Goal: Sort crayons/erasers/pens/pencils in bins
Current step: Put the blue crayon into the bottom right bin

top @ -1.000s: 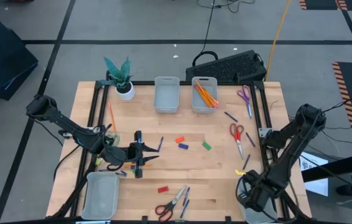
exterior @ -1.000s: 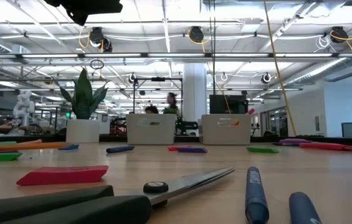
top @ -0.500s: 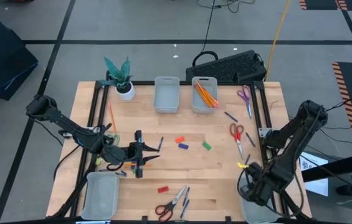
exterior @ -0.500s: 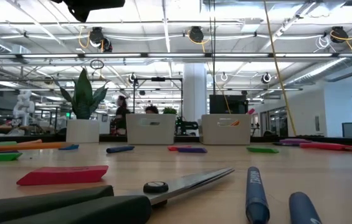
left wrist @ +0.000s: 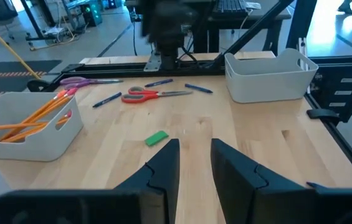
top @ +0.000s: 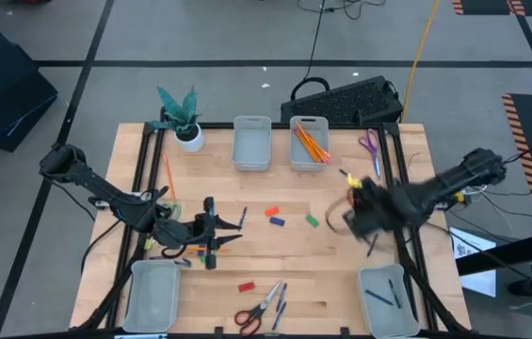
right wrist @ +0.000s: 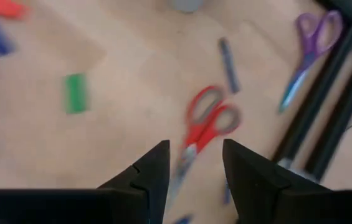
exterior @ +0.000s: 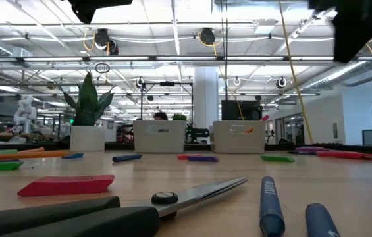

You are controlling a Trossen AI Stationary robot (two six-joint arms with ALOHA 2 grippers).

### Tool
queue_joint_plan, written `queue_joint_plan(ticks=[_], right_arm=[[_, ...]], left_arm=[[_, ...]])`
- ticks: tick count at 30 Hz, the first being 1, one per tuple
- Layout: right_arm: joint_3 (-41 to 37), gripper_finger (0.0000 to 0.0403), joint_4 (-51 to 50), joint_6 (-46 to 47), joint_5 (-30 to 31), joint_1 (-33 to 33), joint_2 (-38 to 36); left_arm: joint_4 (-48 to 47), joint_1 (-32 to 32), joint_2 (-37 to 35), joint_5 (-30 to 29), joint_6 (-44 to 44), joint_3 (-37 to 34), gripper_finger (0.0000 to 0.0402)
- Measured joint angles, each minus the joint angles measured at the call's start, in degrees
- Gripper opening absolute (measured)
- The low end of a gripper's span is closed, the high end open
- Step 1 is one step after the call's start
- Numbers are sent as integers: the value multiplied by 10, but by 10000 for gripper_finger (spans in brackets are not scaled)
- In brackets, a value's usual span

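Note:
My right gripper (top: 350,215) hangs open above the red scissors (right wrist: 208,124) at the table's right middle, holding nothing. My left gripper (top: 233,233) stands open near the table's left, pointing right, also with nothing in it (left wrist: 195,149). Red, blue and green erasers (top: 278,222) lie at the table's middle, and another red eraser (top: 246,286) lies nearer. Orange pencils (top: 311,143) lie in the far right bin (top: 295,151). Dark blue pens (top: 388,294) lie in the near right bin (top: 371,282). More pens (top: 280,301) lie loose near the front edge.
A grey bin (top: 251,160) stands at the far middle and another (top: 153,297) at the near left. A potted plant (top: 186,132) stands far left. Purple scissors (top: 371,146) lie far right, black scissors (top: 258,309) near the front. One pencil (top: 167,174) lies at the left.
My right gripper has swung quickly from above the near right bin toward the far edge and a little left, and now hangs over the red scissors. The left arm has kept still.

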Motion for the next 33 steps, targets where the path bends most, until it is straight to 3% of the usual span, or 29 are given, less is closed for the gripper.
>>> queue_joint_plan(ticks=[3,7,14,22,33], right_arm=[[-56,143,80,-155,-10,-131,-18],[-137,143,239,-343,-77,-290,-37],[-262,143,440,-522,-146,-478,-39],[-313,139,569,-635,-229,-576,-14],[-314,108,578,-665,-251,-590,85]], left_arm=[[0,0,0,0,-4,0,95],[-5,0,2,0,-24,0,95],[-6,0,17,0,-39,0,95],[-4,0,18,0,-47,0,95],[-5,0,18,0,-48,0,95]])
